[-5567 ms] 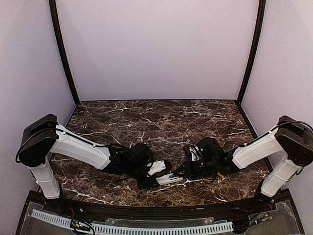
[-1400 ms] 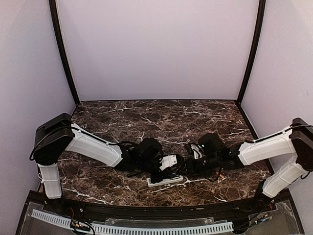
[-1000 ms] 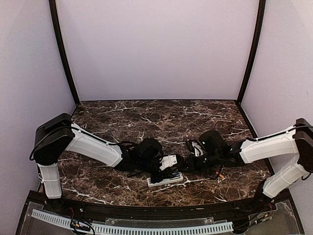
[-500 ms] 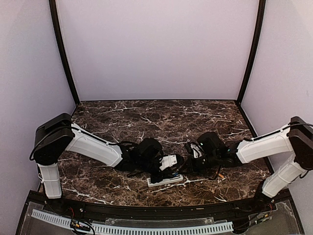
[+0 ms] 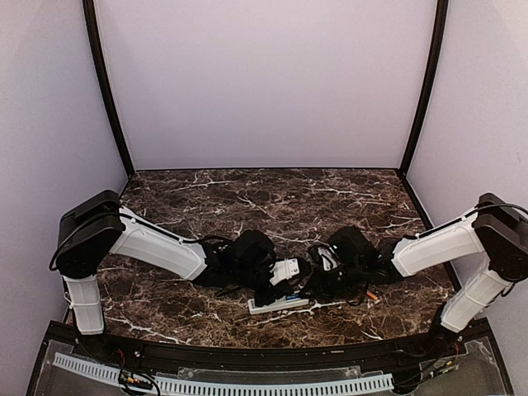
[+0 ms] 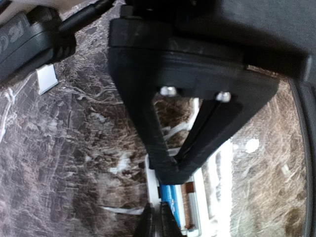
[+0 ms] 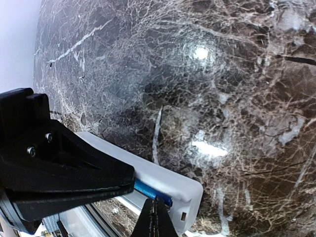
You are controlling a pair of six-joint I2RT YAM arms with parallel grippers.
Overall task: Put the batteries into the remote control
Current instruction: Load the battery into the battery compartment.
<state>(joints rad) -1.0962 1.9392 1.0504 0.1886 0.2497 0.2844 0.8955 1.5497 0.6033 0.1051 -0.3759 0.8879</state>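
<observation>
Top external: remote (image 5: 278, 304) lies on the bench (image 5: 247, 198) between the arms. Left fingers (image 6: 146, 222) and right fingers (image 7: 150, 222) are pinched together, empty, tips by the blue battery (image 7: 153, 192) seated inside. Orange battery (image 5: 372, 294) lies apart.

Left gripper (image 6: 156, 223) and right gripper (image 7: 156, 217) meet nose to nose over the remote control (image 5: 278, 304); no passage between them; both forearms lie low across the near strip of the table (image 5: 247, 194). Far half of the table open wall to wall; orange battery (image 5: 373, 294) tucked close against the right arm.
</observation>
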